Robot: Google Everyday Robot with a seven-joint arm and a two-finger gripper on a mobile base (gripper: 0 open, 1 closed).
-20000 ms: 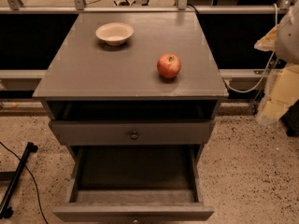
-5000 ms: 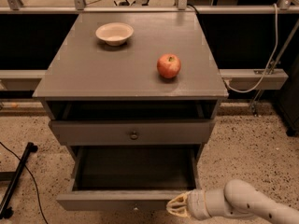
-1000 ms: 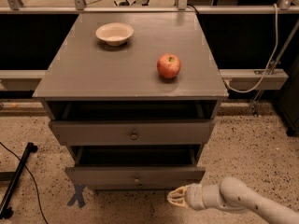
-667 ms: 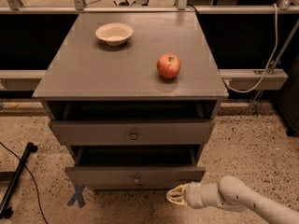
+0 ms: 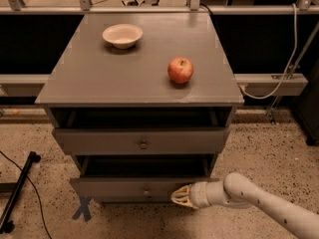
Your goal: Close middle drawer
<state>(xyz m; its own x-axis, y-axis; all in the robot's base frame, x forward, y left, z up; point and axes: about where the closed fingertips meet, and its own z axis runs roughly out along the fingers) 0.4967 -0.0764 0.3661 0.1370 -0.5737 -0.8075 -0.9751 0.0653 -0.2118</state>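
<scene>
The middle drawer (image 5: 114,188) is the lower of the two grey fronts that show clearly, with a small brass knob (image 5: 147,191) at its centre. It stands out a little, with a dark strip of its box showing above the front. My gripper (image 5: 180,197), cream at the end of a pale arm coming from the lower right, is at the right part of this front, touching or almost touching it. The top drawer (image 5: 99,141) above also stands out a little. Only a thin strip of the lowest drawer is in view.
On the grey cabinet top (image 5: 99,73) sit a red apple (image 5: 180,69) and a white bowl (image 5: 122,35). A blue tape cross (image 5: 82,208) and a black stand leg (image 5: 17,193) lie on the speckled floor at left. A cable (image 5: 291,49) hangs at right.
The middle drawer, far out 20 s ago, now stands nearly in. Over the last second the gripper has edged left and up along the front; the drawer has hardly moved.
</scene>
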